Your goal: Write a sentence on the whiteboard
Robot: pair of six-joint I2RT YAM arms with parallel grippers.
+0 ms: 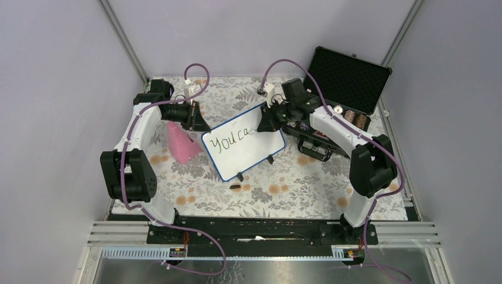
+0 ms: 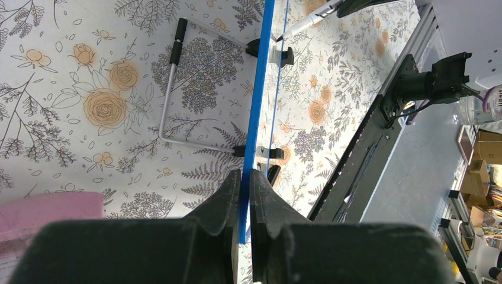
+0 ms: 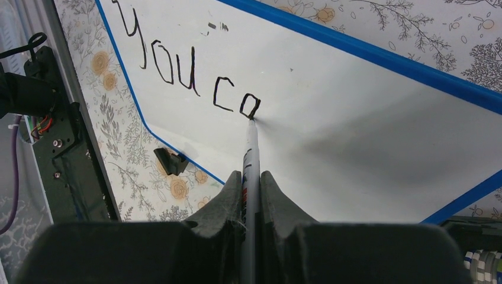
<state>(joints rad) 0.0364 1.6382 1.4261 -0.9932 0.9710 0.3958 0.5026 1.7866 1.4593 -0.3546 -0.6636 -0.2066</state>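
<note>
Right gripper (image 3: pixel 251 198), bottom centre of the right wrist view: shut firmly on the marker (image 3: pixel 251 148), whose tip is pressed to the whiteboard (image 3: pixel 355 130) at the tail of the "a". The sentence (image 3: pixel 177 77) is read as "You ca", upper left.

Left gripper (image 2: pixel 245 189): clamped on the board's blue frame (image 2: pixel 259 89), which is seen edge-on.

Risks, as judged:
- If the frame slips in the left grip, the board may be shoved back by pen pressure and the stroke broken.
- Fresh ink may be smeared if the pen is dragged low.

The board is seen at the centre of the top view, on a floral tablecloth (image 1: pixel 296 189). A small dark piece (image 1: pixel 235 187) is noted just below it and a pink object (image 1: pixel 180 145) at its left. An open black case (image 1: pixel 349 74) is noted upper right. The cell is enclosed by lilac walls (image 1: pixel 53 89).
</note>
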